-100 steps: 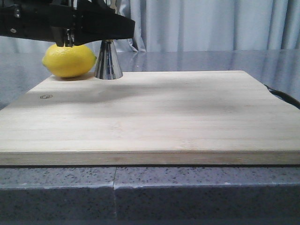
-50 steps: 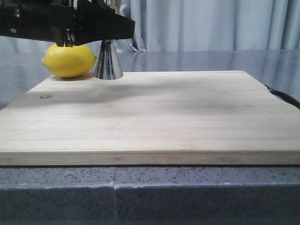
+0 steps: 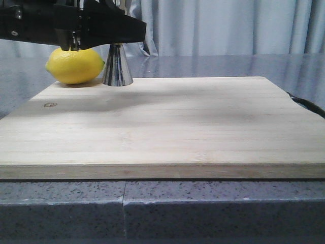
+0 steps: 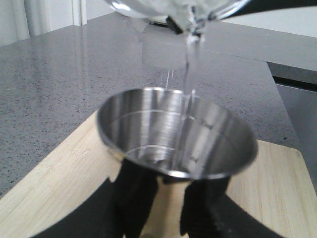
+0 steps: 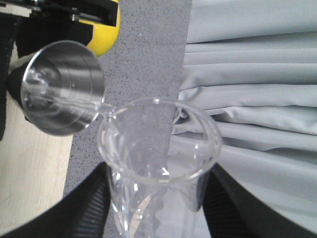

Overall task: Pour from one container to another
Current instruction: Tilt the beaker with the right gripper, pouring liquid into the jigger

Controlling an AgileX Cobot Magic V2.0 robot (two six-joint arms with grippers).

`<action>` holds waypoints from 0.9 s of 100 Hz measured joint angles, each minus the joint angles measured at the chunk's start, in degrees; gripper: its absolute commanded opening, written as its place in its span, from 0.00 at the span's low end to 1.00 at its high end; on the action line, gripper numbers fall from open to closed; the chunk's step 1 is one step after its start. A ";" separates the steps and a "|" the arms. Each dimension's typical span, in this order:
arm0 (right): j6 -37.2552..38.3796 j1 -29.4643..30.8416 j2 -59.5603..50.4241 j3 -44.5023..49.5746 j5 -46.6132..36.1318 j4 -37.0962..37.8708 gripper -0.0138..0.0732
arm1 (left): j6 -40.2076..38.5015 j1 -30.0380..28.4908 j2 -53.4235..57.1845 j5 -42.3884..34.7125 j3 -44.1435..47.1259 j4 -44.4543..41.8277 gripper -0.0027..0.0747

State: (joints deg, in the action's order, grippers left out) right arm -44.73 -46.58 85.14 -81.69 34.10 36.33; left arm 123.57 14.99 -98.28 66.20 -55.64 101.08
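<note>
Right pincer (image 5: 158, 198) grips clear glass beaker (image 5: 158, 148) — left pincer (image 4: 171, 210) clasps shiny conical steel jigger (image 4: 173, 134).

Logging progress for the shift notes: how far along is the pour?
Done: both vessels are gripped, the clear glass beaker tipped over the shiny steel jigger. In hand: a thin clear stream runs into the jigger. Left: finishing the pour and righting the beaker.

My black left pincer (image 4: 166, 210) clamps the shiny steel cone-shaped jigger (image 4: 176, 136). Directly above the jigger, a tilted clear glass beaker (image 4: 183, 11) sends a thin clear stream (image 4: 187, 74) into its bowl; pale wooden board (image 4: 44, 191) lies beneath.
</note>
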 measured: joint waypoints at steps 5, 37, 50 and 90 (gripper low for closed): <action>-0.56 0.00 0.00 0.00 0.00 0.00 0.52 | 0.00 0.00 0.00 0.00 0.00 0.00 0.32; -4.24 0.00 0.00 0.00 0.00 0.00 0.52 | 0.00 0.00 0.00 0.00 0.00 0.00 0.32; -5.03 -0.13 0.00 0.00 -0.67 0.13 0.52 | 0.00 0.00 0.00 0.00 0.00 0.00 0.32; -5.38 -0.17 0.00 0.00 -2.47 3.56 0.52 | 0.00 0.00 0.00 0.00 0.00 0.00 0.32</action>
State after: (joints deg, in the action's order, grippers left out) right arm -50.10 -46.75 85.14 -81.69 31.62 39.89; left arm 123.57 14.99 -98.28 66.20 -55.64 101.08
